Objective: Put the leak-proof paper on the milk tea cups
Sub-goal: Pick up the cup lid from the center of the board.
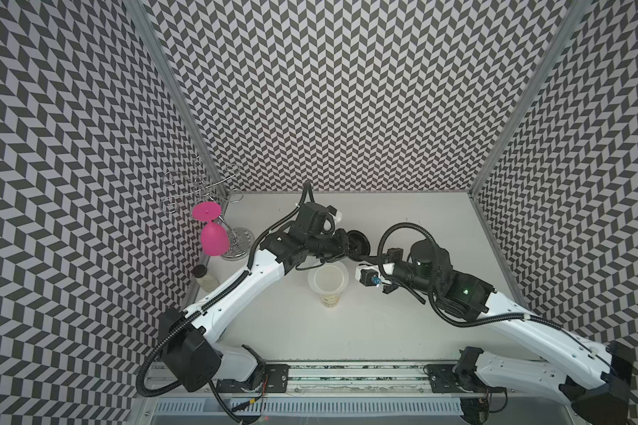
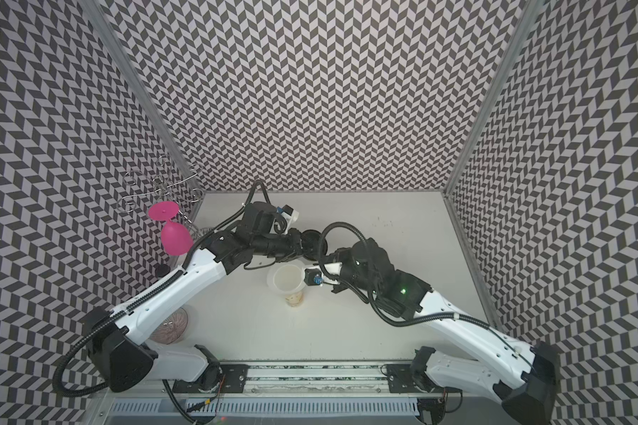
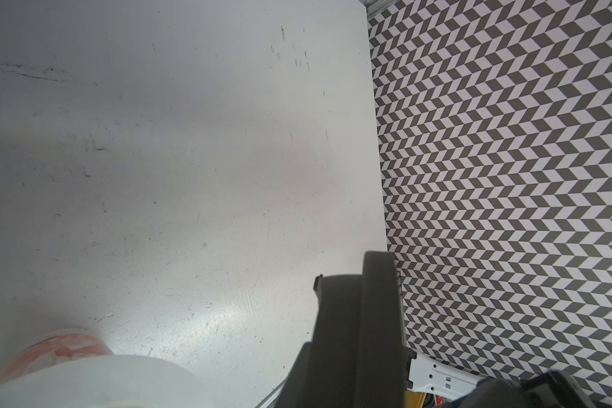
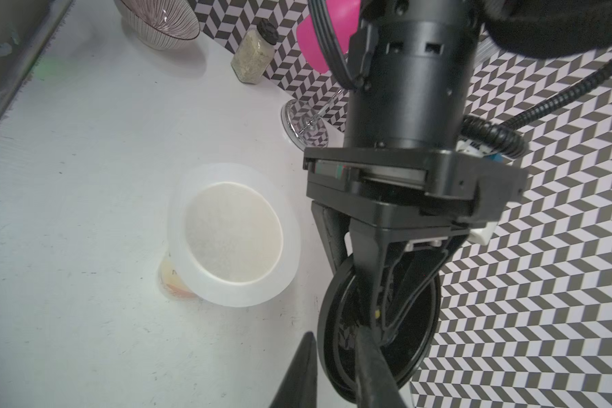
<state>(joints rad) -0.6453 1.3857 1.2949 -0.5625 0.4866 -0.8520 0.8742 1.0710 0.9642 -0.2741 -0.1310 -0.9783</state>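
At centre frame the leak-proof paper [image 4: 232, 233] drapes over the milk tea cup [image 4: 174, 279], while at lower right the left gripper [image 4: 364, 282] clamps the black lid [image 4: 417, 318] (presumably for capping) and the right gripper [image 4: 334, 339] straddles its rim, grip uncertain.

Both top views look down over the whole table [image 1: 383, 323]; both close wrist views seemingly share the cup [image 4: 172, 279].

milk tea cup [image 1: 330, 298] mid tabletop [image 1: 347, 331], bare room at its 5 to 7 o'clock. left end effector [image 1: 352, 247] with black lid [image 4: 421, 307] blocks 12 to 1, right end effector [image 1: 364, 259] crowds 3. pink goblet [image 1: 214, 239] and jar [image 1: 205, 277] stand off at 9 to 10.
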